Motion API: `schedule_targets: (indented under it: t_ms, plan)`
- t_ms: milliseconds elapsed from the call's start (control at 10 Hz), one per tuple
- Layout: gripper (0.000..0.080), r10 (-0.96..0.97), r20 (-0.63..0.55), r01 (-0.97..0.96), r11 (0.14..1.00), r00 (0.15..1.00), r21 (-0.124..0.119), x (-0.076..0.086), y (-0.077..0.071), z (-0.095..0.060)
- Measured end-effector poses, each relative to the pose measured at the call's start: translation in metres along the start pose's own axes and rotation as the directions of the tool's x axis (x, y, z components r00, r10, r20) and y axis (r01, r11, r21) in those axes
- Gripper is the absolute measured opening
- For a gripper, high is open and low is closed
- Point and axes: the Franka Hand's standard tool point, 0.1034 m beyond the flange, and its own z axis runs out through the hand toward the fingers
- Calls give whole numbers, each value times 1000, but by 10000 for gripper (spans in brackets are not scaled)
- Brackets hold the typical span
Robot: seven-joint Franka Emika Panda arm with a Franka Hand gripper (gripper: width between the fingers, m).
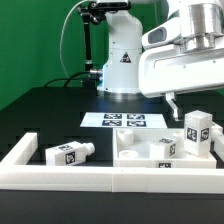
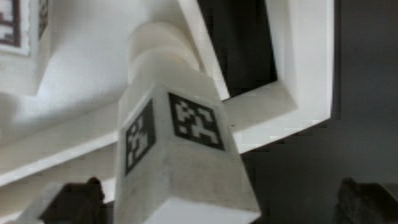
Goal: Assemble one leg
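Note:
A white leg (image 1: 197, 133) with a black-and-white tag stands upright at the exterior view's right, at the right end of the flat white panel (image 1: 143, 147). My gripper (image 1: 188, 104) hangs just above it. In the wrist view the same leg (image 2: 178, 150) rises between my two dark fingertips (image 2: 80, 200), with a wide gap on one side. The gripper (image 2: 222, 203) is open and holds nothing. A second leg (image 1: 68, 153) lies on its side at the exterior view's left.
The long white rail border (image 1: 90, 179) runs along the front and up the left side; its corner shows in the wrist view (image 2: 302, 95). The marker board (image 1: 124, 120) lies behind the panel. The robot base (image 1: 120, 60) stands at the back.

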Motion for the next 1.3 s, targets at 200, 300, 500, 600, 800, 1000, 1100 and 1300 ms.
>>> schedule_targets:
  t_ms: [200,300,500,600,800,1000,1100,1300]
  plan:
    - [649,-187,14,187,982,982,-3,0,2,1]
    - [649,-308,20,308,951,951,-2,0,0,2]
    - [649,-410,37,410,912,911,7,0,-3,2]
    - [649,-409,58,408,913,911,17,-3,-4,4]
    - [649,-416,89,416,909,905,26,-6,-4,5]
    - [649,-456,259,450,889,852,84,-3,-8,3]
    - [649,-465,306,458,883,831,98,-3,-9,3]
    - [649,-494,384,487,865,781,122,3,-6,4]
